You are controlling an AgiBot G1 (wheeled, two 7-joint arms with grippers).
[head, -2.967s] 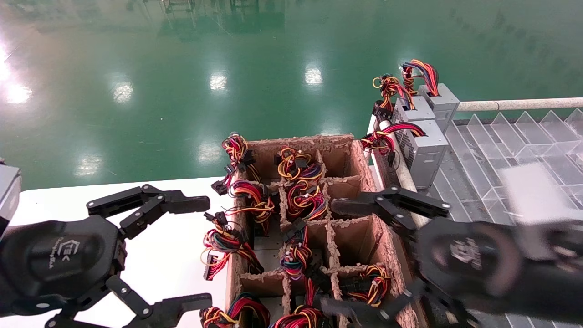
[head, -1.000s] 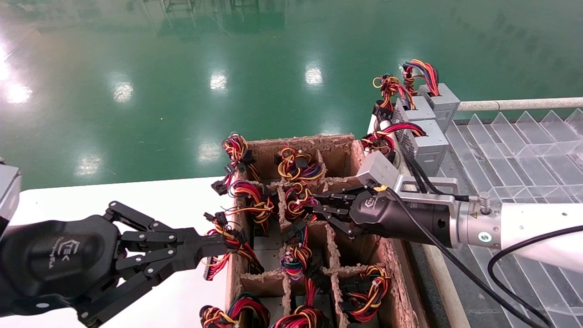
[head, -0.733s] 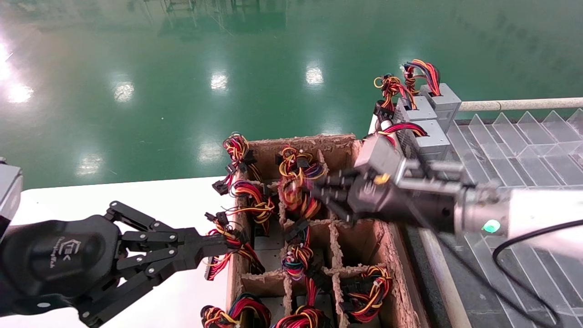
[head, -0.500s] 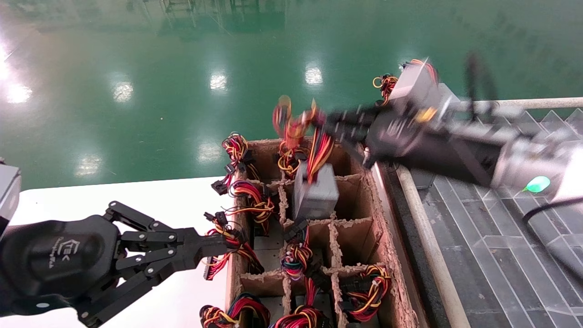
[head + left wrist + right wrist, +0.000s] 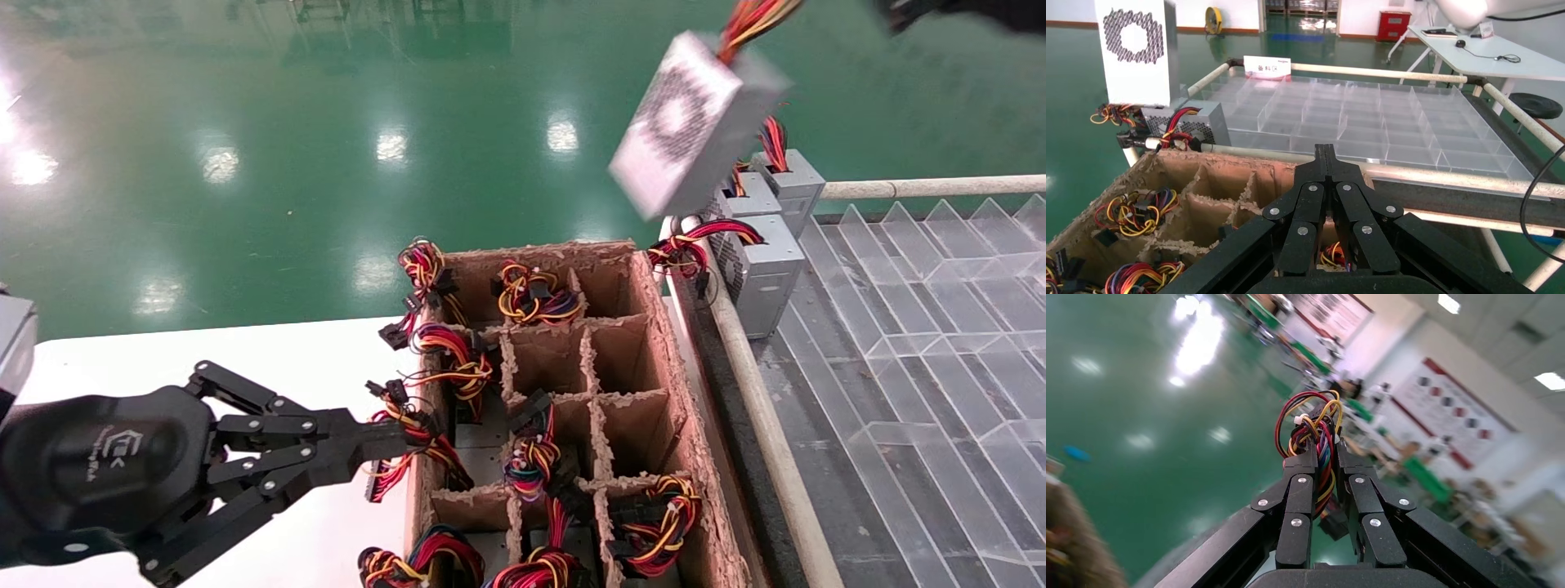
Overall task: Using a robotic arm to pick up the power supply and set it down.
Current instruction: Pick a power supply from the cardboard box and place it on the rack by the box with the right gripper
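The power supply (image 5: pixel 695 122), a silver-grey box with a perforated fan grille, hangs tilted in the air above the carton's far right corner. Its red, orange and yellow wires (image 5: pixel 748 18) run up past the head view's top edge. In the right wrist view my right gripper (image 5: pixel 1325 454) is shut on that wire bundle (image 5: pixel 1315 425), which loops out beyond the fingertips. Only a dark piece of the right arm (image 5: pixel 940 10) shows in the head view. My left gripper (image 5: pixel 404 438) is shut, its tips by the carton's left wall. The left wrist view shows the hanging power supply (image 5: pixel 1138 52) too.
The brown carton (image 5: pixel 658 327) has divider cells. Several hold boxes with wire bundles (image 5: pixel 531 461); the middle and right cells in the second row from the back are bare. Three grey boxes (image 5: pixel 764 269) stand on the clear compartment tray (image 5: pixel 915 327) behind a white rail (image 5: pixel 760 408). White table (image 5: pixel 245 351) at left.
My right gripper closed on a wire bundle in the carton and lifted the power supply up and to the right, out of its cell. My left gripper shut earlier and has since stayed still.
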